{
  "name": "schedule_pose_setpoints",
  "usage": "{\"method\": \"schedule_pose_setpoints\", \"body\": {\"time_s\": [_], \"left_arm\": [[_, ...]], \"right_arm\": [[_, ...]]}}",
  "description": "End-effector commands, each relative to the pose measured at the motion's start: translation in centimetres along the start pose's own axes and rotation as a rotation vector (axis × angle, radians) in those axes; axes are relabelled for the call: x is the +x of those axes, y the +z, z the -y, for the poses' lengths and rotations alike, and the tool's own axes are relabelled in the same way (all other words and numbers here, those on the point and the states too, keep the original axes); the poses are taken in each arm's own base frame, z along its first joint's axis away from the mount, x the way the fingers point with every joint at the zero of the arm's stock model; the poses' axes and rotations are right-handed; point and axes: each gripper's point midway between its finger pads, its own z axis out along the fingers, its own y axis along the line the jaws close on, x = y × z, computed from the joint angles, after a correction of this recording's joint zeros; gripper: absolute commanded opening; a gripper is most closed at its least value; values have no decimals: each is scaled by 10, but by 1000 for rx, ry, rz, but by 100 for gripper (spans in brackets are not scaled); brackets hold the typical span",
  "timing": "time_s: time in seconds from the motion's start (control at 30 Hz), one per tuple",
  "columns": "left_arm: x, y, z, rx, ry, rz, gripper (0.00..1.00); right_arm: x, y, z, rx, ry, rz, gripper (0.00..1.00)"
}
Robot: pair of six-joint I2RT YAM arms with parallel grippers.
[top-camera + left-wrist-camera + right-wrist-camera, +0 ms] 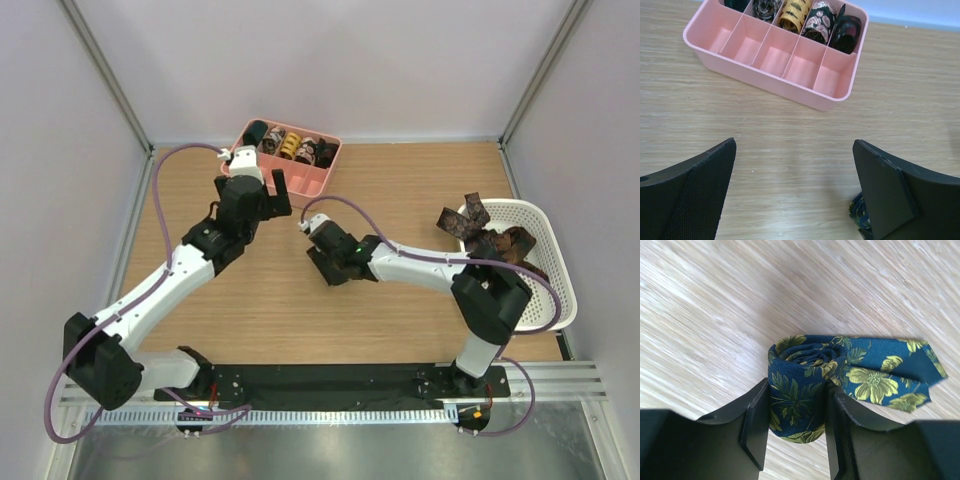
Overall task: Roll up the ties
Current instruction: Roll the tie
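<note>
My right gripper (797,407) is shut on a navy tie (805,370) with yellow-green flower print. The tie is rolled into a coil standing on the wooden table, and its pointed end (890,372) lies loose to the right. In the top view this gripper (310,228) is at the table's middle. My left gripper (794,147) is open and empty, hovering just in front of a pink divided tray (770,82). A bit of the navy coil (859,209) shows behind its right finger. Several rolled ties (807,17) fill the tray's far row; the near row is empty.
The pink tray (310,186) sits at the table's back centre, with the left gripper (265,185) close to its near left. A white basket (548,262) at the right edge holds loose brown and dark ties (495,240). Walls enclose the table's sides and back.
</note>
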Motion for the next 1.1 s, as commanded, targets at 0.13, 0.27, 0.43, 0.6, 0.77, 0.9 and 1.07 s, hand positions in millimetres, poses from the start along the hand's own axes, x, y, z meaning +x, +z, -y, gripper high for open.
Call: {"method": "schedule_pose_setpoints", "body": {"time_s": [0.13,0.27,0.43,0.6,0.77,0.9,1.07], "left_arm": [[14,-3,20,197,-1,84,100],[41,-7,34,321,26,53,100],[71,-14,58,470,120,16,100],[102,-17,89,618,275,-44,100],[133,-15,108,711,393,-150,100],[145,-15,115,769,448,-200,100],[161,-16,125,858,533,-225,100]], "right_arm": [[11,-2,-18,-335,239,1,22],[26,3,-16,-435,336,-17,22],[29,6,-13,-545,424,12,22],[36,10,-5,-611,522,21,22],[45,12,4,-686,588,-7,22],[48,15,13,-733,638,-13,22],[51,22,20,-779,706,-18,22]]}}
